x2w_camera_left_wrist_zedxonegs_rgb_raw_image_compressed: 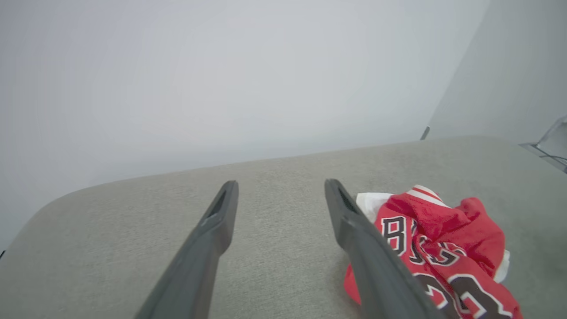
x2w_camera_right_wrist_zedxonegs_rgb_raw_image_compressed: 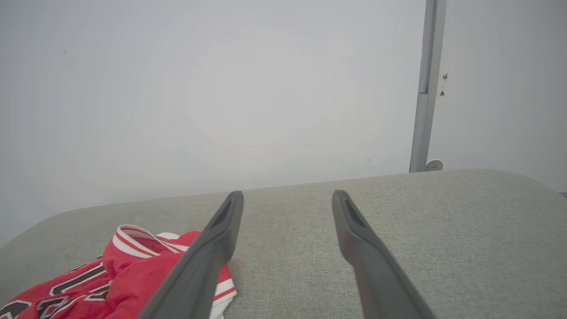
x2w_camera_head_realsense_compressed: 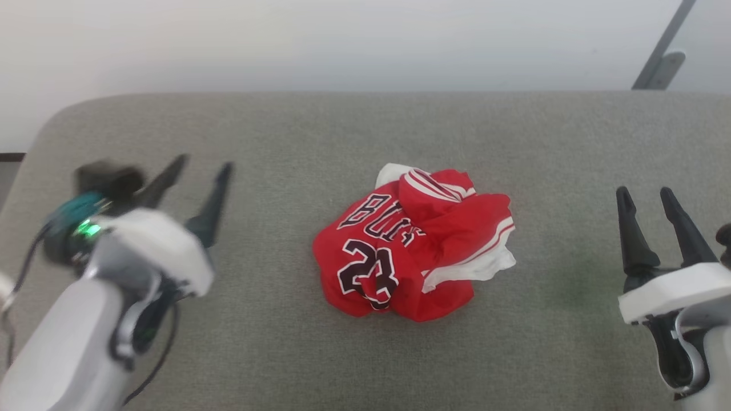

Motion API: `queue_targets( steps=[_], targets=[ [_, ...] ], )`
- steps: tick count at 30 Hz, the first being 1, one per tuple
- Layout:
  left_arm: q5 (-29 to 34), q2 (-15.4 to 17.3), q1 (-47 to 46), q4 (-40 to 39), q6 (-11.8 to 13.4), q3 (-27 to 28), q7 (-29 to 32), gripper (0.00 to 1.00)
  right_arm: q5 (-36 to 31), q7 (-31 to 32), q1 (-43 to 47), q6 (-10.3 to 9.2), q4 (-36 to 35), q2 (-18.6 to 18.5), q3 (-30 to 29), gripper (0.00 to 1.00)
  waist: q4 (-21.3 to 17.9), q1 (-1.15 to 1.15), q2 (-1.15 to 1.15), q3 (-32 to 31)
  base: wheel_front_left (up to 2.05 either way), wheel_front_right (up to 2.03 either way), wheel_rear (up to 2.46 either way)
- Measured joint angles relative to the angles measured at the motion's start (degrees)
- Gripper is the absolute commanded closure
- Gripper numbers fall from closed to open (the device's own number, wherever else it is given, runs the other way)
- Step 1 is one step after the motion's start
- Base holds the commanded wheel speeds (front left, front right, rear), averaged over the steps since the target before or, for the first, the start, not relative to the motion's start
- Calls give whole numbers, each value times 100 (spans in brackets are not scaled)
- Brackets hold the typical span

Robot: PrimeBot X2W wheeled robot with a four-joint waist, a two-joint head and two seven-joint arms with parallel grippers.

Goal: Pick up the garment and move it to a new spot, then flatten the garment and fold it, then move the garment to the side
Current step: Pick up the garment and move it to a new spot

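Two pincers, the left pincer (x2w_camera_head_realsense_compressed: 204,162) and the right pincer (x2w_camera_head_realsense_compressed: 645,194), hang over a grey padded surface (x2w_camera_head_realsense_compressed: 342,131), each with its fingers spread apart and nothing between them. The garment (x2w_camera_head_realsense_compressed: 411,245), a red jersey crumpled into a heap (black lettering and the number 23 facing up, white sleeve and striped trim showing), lies on the padding between them: to the right of the left pincer, to the left of the right pincer, touching neither.
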Motion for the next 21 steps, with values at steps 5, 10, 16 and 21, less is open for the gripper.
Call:
queue_targets(
  steps=[5,10,16,21],
  targets=[
    [-129,199,705,-52,181,555,-818,0,-48,46,162,0,-27,13,-81,0,113,0,0,-173,0,0,0],
    [-178,300,1397,-125,359,966,-1447,0,-111,99,325,0,-88,80,-137,0,149,0,0,-295,0,0,0],
    [-207,371,2005,-135,435,1165,-1780,0,-161,160,460,0,-204,127,-238,0,166,0,0,-366,0,0,0],
    [-320,350,2269,-93,401,1304,-1993,0,-194,218,569,0,-257,198,-263,0,190,0,0,-402,0,0,0]
  ],
)
